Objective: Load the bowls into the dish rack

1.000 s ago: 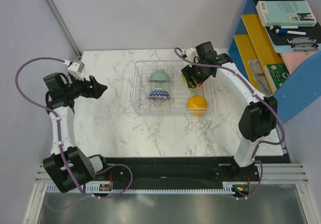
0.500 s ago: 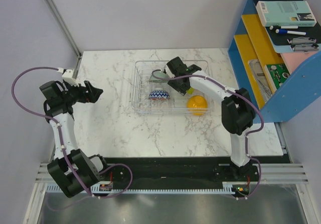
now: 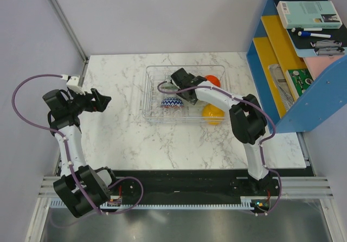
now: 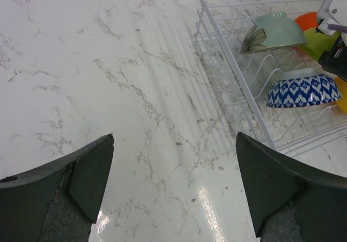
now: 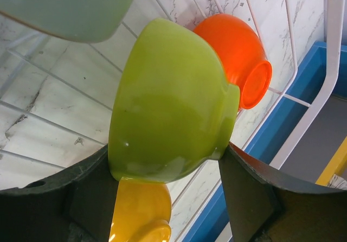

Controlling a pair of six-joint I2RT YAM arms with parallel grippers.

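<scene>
Jaws of the right gripper (image 5: 165,163) are clamping the green bowl (image 5: 168,106) over the rack's (image 3: 149,98) far half; the left gripper (image 4: 173,141) is hanging spread wide near the desk's (image 3: 119,139) left edge.

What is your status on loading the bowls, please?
Left gripper open, over bare table. Right gripper shut on lime green bowl, over dish rack. Grey-green bowl and red-orange bowl close beside it.

A book (image 3: 309,14) and markers (image 3: 311,32) lie on a blue shelf (image 3: 327,98) beside the marble table (image 3: 124,136).
</scene>
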